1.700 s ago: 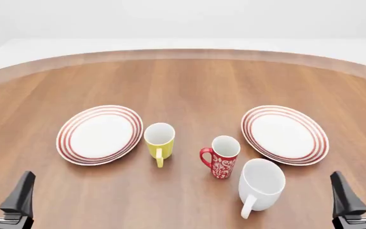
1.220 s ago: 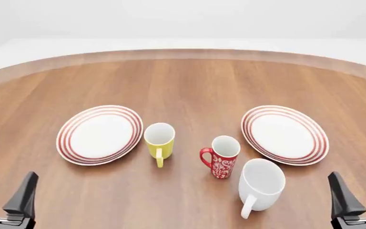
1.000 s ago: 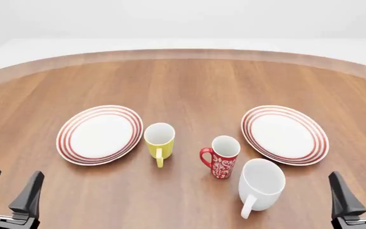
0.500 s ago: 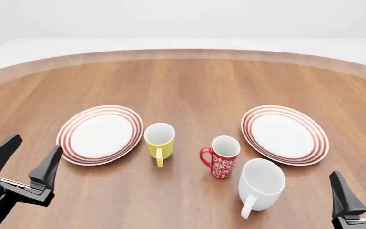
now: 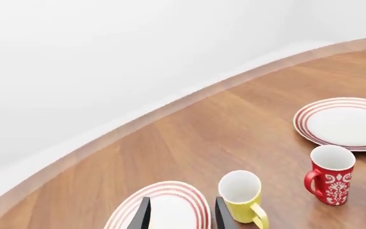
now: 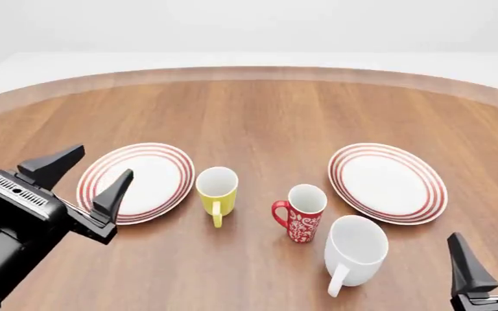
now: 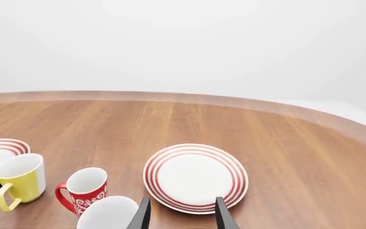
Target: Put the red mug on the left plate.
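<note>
The red mug [image 6: 303,217] with its white swirly pattern stands upright near the table's middle front, handle to the left. It also shows in the left wrist view [image 5: 330,176] and the right wrist view [image 7: 84,191]. The left plate [image 6: 154,184], white with red rings, lies at the left. It also shows in the left wrist view [image 5: 170,188]. My left gripper [image 6: 102,162] is open and empty, raised over the plate's near left edge, well left of the red mug. My right gripper [image 6: 485,243] is open and empty at the front right corner.
A plain yellow mug [image 6: 217,188] stands between the left plate and the red mug. A bigger white mug [image 6: 355,246] stands just right of and in front of the red mug. An identical right plate [image 6: 388,181] lies at the right.
</note>
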Available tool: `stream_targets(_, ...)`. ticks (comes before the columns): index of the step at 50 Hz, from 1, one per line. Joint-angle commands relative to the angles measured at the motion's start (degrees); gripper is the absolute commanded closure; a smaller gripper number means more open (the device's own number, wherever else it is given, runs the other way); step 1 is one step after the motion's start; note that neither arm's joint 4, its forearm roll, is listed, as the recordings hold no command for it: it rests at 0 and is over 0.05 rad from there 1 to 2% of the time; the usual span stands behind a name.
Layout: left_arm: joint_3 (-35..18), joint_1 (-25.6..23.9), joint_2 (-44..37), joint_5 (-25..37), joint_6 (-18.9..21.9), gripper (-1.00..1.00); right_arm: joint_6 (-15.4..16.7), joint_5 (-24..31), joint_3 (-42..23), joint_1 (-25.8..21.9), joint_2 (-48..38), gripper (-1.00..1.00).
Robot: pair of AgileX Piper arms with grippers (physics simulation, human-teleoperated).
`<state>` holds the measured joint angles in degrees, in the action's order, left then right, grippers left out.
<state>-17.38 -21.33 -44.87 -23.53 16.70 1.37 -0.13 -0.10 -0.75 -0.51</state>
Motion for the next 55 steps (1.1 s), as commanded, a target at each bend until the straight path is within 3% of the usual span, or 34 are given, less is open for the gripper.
stream_targets(1, -4.1, -4.17, -7.16, -0.63, 2.86, -1.0, 0.11, 0.03, 0.02, -0.03, -0.14, -1.0)
stream_targets(16, -9.17, -10.14, -13.8, 0.3, 4.74, -1.0, 0.66, 0.02, 0.05, -0.18, -0.2, -1.0)
stream_targets(19, -10.92, -11.3, -16.13, 0.87, 7.3, -1.0, 1.12, -0.43, 0.08, -0.53, -1.03, -1.0)
stream_targets(27, -11.94, -12.69, -17.7, 1.57, 7.41, -1.0, 1.24, -0.49, 0.08, -0.54, -1.29, -1.0)
stream_targets(32, -13.8, -15.63, -22.22, 2.53, 9.47, -1.0, 1.87, -1.34, 0.09, -0.72, -2.78, -1.0)
stream_targets(55, -19.98, -20.0, -30.28, 6.05, 9.02, -1.0, 3.39, -0.14, 0.08, -1.11, -1.23, -1.0)
